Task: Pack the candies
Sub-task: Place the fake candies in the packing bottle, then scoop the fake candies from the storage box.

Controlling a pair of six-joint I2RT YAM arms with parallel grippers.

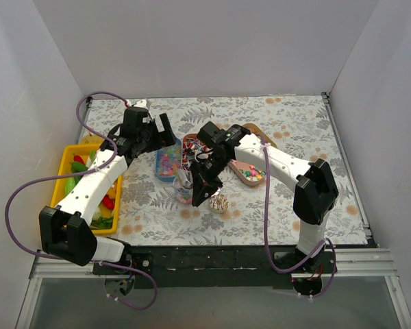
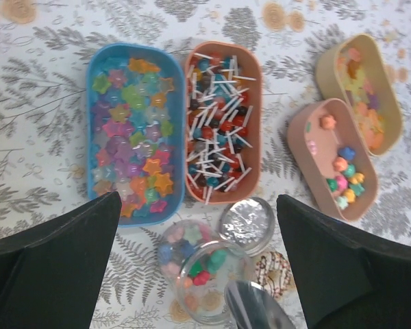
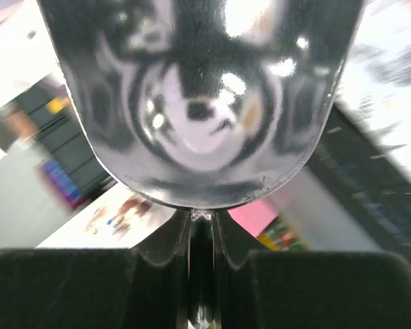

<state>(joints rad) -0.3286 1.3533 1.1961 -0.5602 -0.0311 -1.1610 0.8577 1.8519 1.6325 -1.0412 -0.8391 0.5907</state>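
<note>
Seen from above, both arms lean in over the middle of the counter (image 1: 294,130). The left one stretches forward from beside a yellow bin (image 1: 57,188), and the right one is folded at the elbow and angled downward.

Only the left wrist view sorts out the candies (image 2: 133,130). Stars fill a blue tray (image 2: 90,123) and white-sticked ones fill an orange tray (image 2: 257,123). A few blossom shapes lie in a pink tray (image 2: 315,164) beside a tan tray (image 2: 396,116). More sit in a glass jar (image 2: 198,274) next to a silver lid (image 2: 246,223).

The left pincer (image 2: 198,205) hangs above the trays with its jaws spread wide, grasping nothing.

The right wrist view is nearly filled by a shiny spoon (image 3: 198,103). The right pincer (image 3: 202,240) is clenched on its handle. In the left wrist view the spoon's bowl shows at the jar's rim.
</note>
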